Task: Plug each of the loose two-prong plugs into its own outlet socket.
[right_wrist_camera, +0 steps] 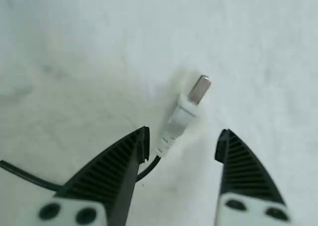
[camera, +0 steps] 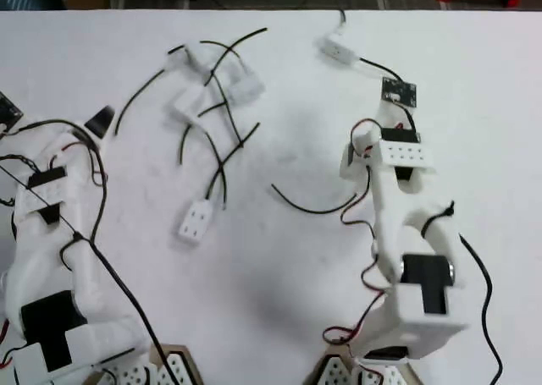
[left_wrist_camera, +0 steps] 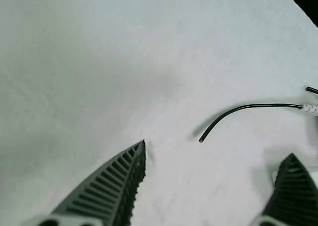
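A white two-prong plug [right_wrist_camera: 185,111] with a metal tip lies on the table just ahead of my right gripper [right_wrist_camera: 181,139], which is open with the plug's black cable running under one finger. In the high view this plug [camera: 339,49] lies mid-table, at the right gripper. Several white outlet sockets, such as one [camera: 196,220] and another [camera: 246,87], lie mid-table among tangled black cables. My left gripper [left_wrist_camera: 216,156] is open over bare table near a loose black cable end [left_wrist_camera: 248,108]; its dark finger [camera: 102,121] shows at the left.
A loose black cable [camera: 313,207] curves beside the right arm. Red and black arm wiring trails over the table at the left [camera: 93,233]. The white table's far edge [camera: 271,11] runs well beyond the plug.
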### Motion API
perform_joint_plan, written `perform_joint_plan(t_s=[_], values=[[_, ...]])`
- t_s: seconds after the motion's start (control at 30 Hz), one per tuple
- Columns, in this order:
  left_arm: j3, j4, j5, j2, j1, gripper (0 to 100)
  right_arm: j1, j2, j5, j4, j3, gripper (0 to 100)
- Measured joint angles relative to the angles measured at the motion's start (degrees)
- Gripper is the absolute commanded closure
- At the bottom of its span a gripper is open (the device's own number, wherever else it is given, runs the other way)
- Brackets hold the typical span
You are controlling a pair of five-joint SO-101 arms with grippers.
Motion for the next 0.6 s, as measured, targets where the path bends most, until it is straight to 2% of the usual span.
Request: perform_joint_plan(t_s=[0.1, 0.23, 0.4, 0.6], values=[[0.0, 0.0, 0.0, 0.0, 0.0, 61, 0.1, 4.5, 0.0, -4.5, 0.0, 88.8], [0.0, 0.0, 0.0, 0.0, 0.0, 61, 0.4, 6.6, 0.0, -4.9, -0.4, 98.1], [0.0, 0.0, 0.0, 0.0, 0.0, 61, -0.3, 6.7, 0.0, 1.8, -4.8, 97.9], [0.0, 0.0, 0.0, 0.0, 0.0, 61, -3.3, 6.7, 0.0, 14.7, -16.8, 97.9]])
